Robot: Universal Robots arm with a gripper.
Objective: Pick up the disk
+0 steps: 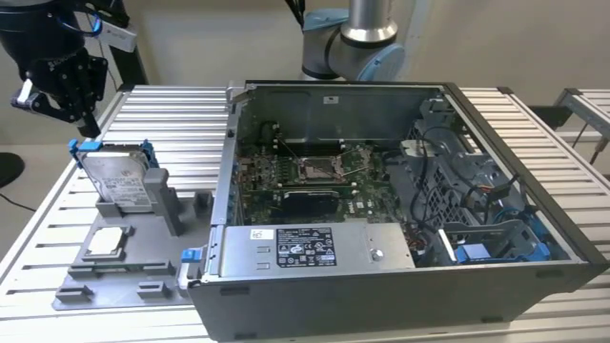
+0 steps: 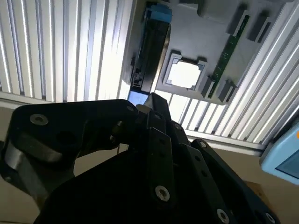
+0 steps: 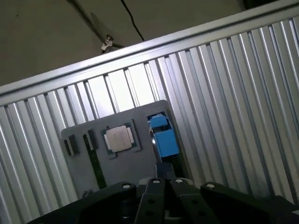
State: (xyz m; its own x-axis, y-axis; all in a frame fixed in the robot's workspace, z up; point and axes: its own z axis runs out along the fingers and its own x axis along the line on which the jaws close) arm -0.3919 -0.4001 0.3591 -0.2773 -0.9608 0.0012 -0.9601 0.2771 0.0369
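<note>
The disk point(image 1: 119, 177) stands on edge in a slot of the grey fixture plate point(image 1: 114, 279), silver with a white label and a blue frame. My black gripper point(image 1: 88, 127) hangs above and slightly toward the exterior view's left of it, apart from it. In both wrist views the disk appears edge-on, as a dark slab point(image 2: 149, 49) and as a blue frame point(image 3: 163, 135), beyond the fingertips. The gripper point(image 2: 152, 99) point(image 3: 164, 179) looks shut, with nothing between its fingers.
A small square silver chip point(image 1: 105, 243) point(image 2: 184, 74) point(image 3: 120, 138) lies on the fixture beside the disk, and a green memory stick point(image 2: 229, 51) is slotted nearby. An open computer case point(image 1: 381, 214) stands to the exterior view's right on the ribbed aluminium table point(image 1: 171, 114).
</note>
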